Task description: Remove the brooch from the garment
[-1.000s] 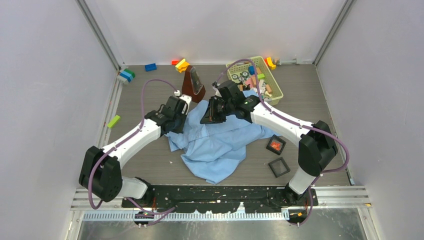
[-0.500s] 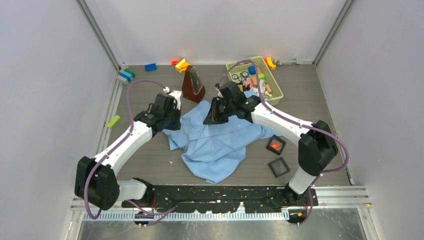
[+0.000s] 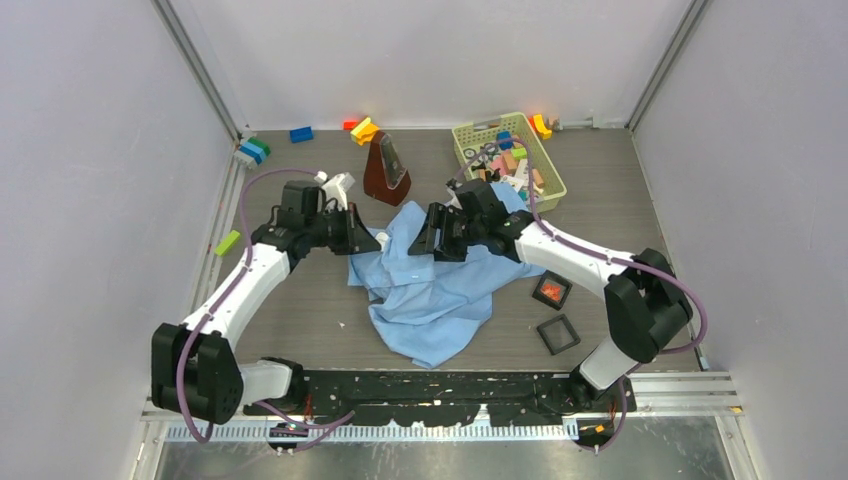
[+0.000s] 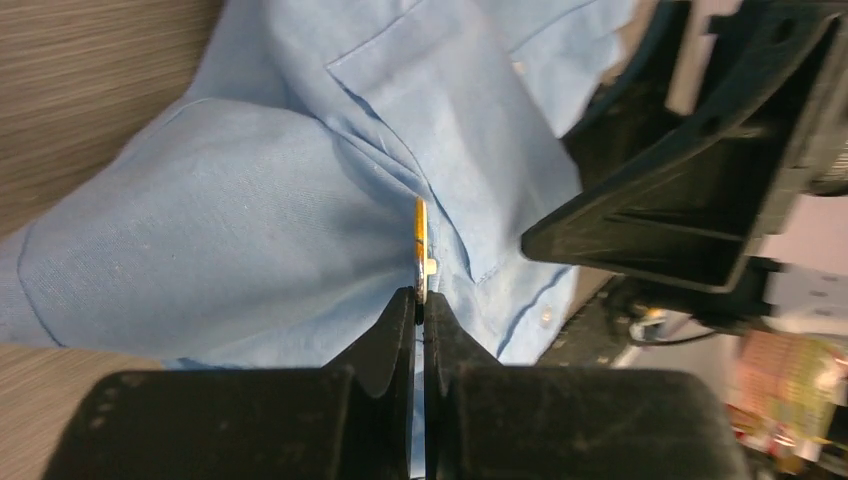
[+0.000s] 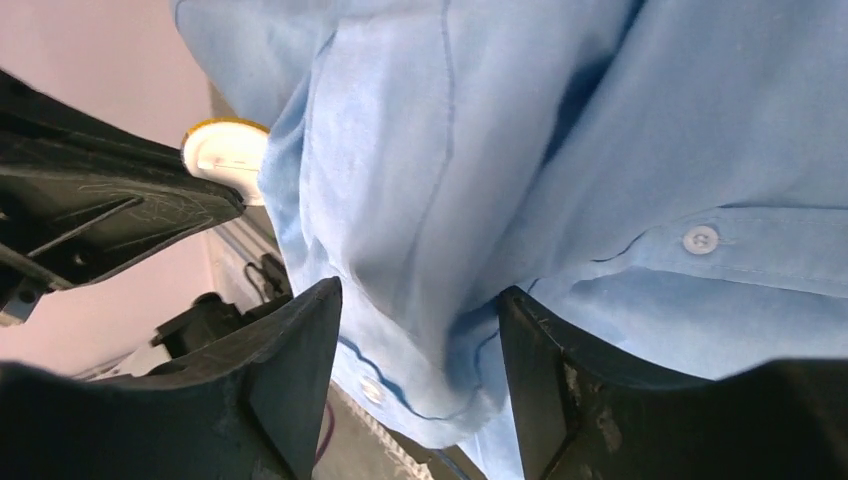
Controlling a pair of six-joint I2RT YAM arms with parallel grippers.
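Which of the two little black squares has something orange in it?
The far square, the one closer to the shirt. The near square looks dark inside.

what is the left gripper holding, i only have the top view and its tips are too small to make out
observer: left wrist view shows the left gripper shut on the brooch, a thin yellow-edged disc seen edge-on
operator: is it free yet
observer: cannot tell, it lies right against a fold of the garment
operator: is the right gripper clamping cloth
observer: no, right wrist view shows the right gripper open around a hanging fold of cloth
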